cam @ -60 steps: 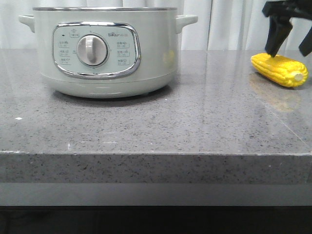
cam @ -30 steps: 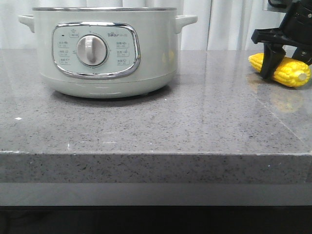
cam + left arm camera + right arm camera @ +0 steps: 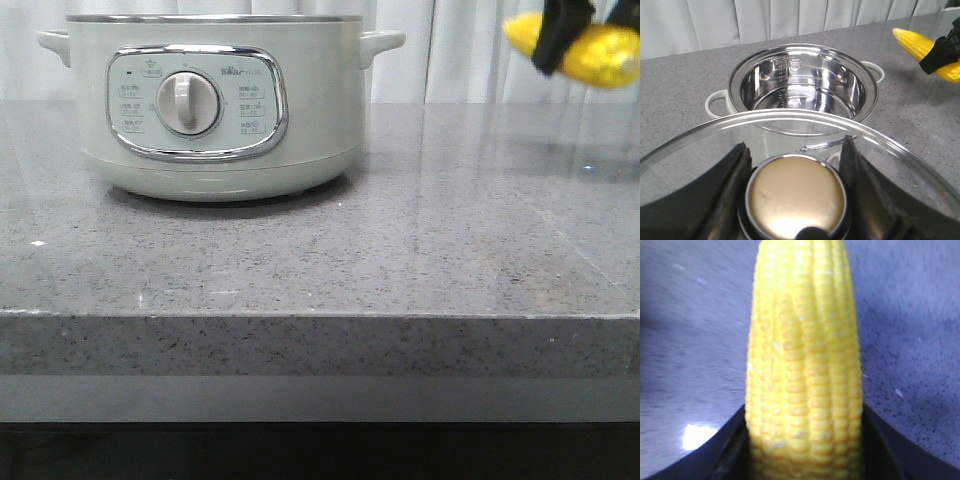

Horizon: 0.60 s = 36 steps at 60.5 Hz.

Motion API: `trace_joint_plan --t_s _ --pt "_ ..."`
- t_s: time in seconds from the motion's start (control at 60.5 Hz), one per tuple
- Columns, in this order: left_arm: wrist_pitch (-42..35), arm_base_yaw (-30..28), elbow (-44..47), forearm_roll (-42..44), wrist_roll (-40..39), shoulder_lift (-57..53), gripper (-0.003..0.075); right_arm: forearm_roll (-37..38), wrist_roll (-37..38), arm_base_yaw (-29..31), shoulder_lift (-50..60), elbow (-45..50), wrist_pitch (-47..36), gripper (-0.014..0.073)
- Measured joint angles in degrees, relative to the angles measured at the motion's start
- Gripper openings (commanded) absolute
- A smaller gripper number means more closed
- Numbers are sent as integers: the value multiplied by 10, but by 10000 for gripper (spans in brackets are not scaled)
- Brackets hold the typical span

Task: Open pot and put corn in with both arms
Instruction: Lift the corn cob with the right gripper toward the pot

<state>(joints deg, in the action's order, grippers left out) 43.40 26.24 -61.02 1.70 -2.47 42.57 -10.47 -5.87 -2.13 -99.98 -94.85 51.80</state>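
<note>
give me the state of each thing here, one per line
pot: open, steel bowl empty, standing on the counter
glass lid: off the pot, held by its knob
corn: lifted off the counter, gripped
left gripper: jaws shut on the lid knob
right gripper: jaws shut on the corn

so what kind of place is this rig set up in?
Looks like a kitchen-style counter, possibly a staged one: a grey speckled stone countertop, a mint electric pot standing on it, and pale curtains behind. The corn fits a cooking setup.
</note>
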Motion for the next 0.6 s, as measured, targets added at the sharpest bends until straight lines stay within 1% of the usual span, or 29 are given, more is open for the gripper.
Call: trace_joint_plan --t_s 0.182,0.347,0.513,0.595 --pt "0 0 0 0 0 0 153 -8 -1 -46 63 -34 0 304" --pt "0 0 0 0 0 0 153 -49 -17 -96 74 -92 -4 304" --pt "0 0 0 0 0 0 153 -105 -43 -152 74 -102 -47 304" --pt "0 0 0 0 0 0 153 -128 -51 -179 68 -102 -83 304"
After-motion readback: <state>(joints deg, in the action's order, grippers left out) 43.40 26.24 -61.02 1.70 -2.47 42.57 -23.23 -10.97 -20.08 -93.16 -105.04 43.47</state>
